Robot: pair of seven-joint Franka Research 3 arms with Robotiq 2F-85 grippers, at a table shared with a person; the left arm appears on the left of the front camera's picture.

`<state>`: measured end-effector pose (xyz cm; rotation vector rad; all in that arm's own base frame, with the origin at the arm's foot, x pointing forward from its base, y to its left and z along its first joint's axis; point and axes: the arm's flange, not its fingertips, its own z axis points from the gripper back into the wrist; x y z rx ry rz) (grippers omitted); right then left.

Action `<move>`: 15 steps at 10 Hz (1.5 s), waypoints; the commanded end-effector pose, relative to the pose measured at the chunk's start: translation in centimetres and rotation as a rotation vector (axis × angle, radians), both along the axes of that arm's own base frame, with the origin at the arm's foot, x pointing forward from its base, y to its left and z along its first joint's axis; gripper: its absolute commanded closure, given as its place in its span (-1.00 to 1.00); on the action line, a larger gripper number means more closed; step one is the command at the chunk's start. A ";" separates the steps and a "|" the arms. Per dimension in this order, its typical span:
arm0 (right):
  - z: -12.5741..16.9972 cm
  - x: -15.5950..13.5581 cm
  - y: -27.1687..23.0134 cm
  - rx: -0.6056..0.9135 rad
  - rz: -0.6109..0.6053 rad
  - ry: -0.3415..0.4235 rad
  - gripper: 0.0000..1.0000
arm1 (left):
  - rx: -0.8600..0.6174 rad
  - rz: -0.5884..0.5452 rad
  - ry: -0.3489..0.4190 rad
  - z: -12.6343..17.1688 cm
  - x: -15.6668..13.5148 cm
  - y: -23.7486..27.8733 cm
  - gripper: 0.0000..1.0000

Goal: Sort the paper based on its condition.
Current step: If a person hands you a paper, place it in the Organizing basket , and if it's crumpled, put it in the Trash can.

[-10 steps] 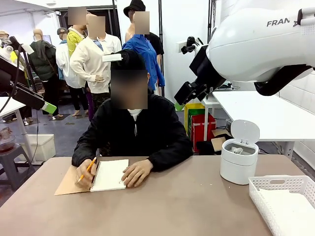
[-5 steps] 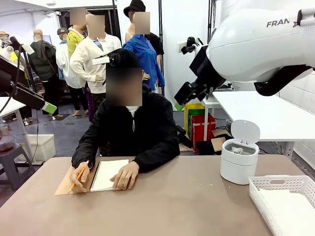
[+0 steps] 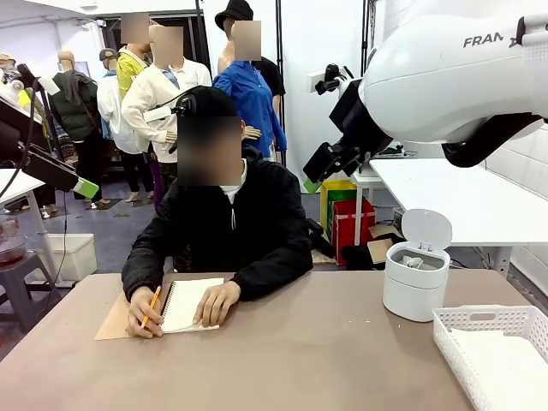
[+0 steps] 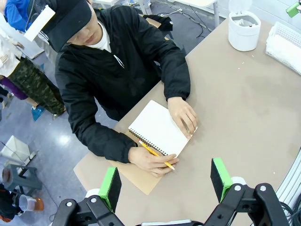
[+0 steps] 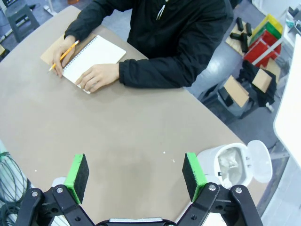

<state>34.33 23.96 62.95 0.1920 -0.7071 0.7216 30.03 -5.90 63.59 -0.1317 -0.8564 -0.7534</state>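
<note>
Green-padded left tool [image 4: 165,183] and right tool [image 5: 135,170] hang spread wide and empty above the worktop [image 5: 141,122]. They are probably waiting while the person [image 4: 117,80] writes in the notebook [image 4: 157,128] at its far-left edge. Crumpled paper [image 5: 229,165] lies in the bin [image 3: 413,295] by the far-right edge.

My right arm [image 3: 462,81], high over the table [image 3: 342,351], is a rounded white shell with dark lettering [image 3: 484,39] and a black joint [image 3: 347,141]. My left pincer [image 4: 164,175] and right pincer [image 5: 135,165] are black, with green pads [image 5: 77,171] and silver screws [image 5: 209,187].
</note>
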 end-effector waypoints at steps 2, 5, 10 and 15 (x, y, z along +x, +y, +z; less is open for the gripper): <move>-0.1 0.0 0.0 0.002 -0.002 -0.003 -1.00 | 0.002 0.004 0.000 0.0 0.0 0.1 -1.00; -0.1 0.0 0.0 0.002 -0.002 -0.003 -1.00 | 0.002 0.004 0.000 0.0 0.0 0.1 -1.00; -0.1 0.0 0.0 0.002 -0.002 -0.003 -1.00 | 0.002 0.004 0.000 0.0 0.0 0.1 -1.00; -0.1 0.0 0.0 0.002 -0.002 -0.003 -1.00 | 0.002 0.004 0.000 0.0 0.0 0.1 -1.00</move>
